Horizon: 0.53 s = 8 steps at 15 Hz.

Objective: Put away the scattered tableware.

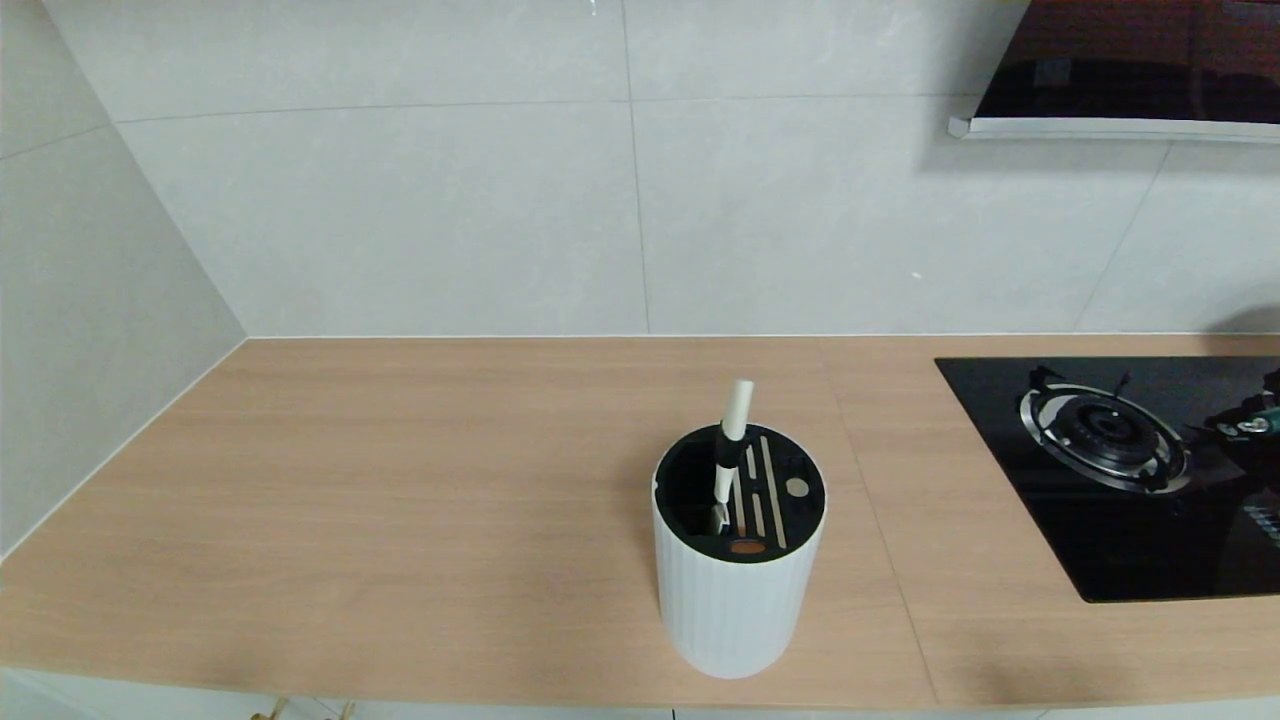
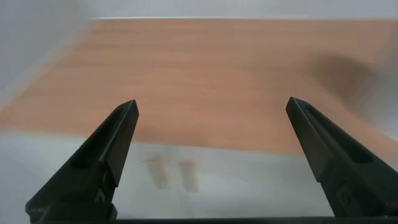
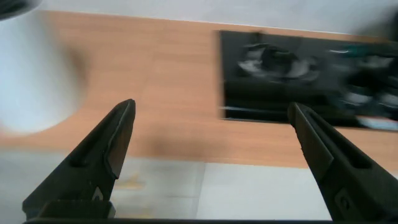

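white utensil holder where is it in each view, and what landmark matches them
Head view: white utensil holder centre, near the wooden counter's front edge, left of the stove.
Right wrist view: a blurred white shape on the counter, stove on the right gripper's other side.
Left wrist view: left gripper faces the counter's front edge.
Shared landmark: wooden counter.

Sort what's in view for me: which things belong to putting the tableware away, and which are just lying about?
Part of the job:
- white holder
- cream-handled utensil, standing in the holder
- left gripper and right gripper, both open and empty

Just lying about:
- gas hob
- range hood
- small teal object at the hob's edge, too cut off to identify
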{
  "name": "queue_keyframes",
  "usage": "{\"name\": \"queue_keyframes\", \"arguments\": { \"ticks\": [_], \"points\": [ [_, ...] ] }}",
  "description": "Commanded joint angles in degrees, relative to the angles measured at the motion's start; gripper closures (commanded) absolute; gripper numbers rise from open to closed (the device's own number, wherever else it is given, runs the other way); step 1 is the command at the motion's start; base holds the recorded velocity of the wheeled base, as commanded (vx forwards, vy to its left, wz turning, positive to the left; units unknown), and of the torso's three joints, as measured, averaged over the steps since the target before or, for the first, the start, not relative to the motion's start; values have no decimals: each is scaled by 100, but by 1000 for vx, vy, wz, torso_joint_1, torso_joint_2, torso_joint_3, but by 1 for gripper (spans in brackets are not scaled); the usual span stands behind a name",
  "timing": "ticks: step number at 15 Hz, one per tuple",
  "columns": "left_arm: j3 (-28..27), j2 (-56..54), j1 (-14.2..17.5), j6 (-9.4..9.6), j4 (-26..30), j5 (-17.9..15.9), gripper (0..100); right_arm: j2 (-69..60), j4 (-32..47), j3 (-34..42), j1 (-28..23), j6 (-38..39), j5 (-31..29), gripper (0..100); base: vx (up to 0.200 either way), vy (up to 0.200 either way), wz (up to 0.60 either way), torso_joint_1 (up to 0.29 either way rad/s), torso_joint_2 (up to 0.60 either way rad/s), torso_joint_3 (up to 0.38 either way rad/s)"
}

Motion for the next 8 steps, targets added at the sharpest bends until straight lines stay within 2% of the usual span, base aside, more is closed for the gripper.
{"name": "queue_keyframes", "arguments": {
  "ticks": [1,3,5,8],
  "points": [
    [1,-20,-20,55,15,1,0,17,22,0,0,112,11,0,0,0,0,0,0,0],
    [1,-20,-20,11,15,19,0,17,22,0,0,121,11,0,0,0,0,0,0,0],
    [1,-20,-11,-147,-2,27,0,8,22,0,0,130,11,0,0,0,0,0,0,0],
    [1,-20,-11,-165,-2,27,0,8,22,0,0,147,-7,0,0,0,0,0,0,0]
  ]
}}
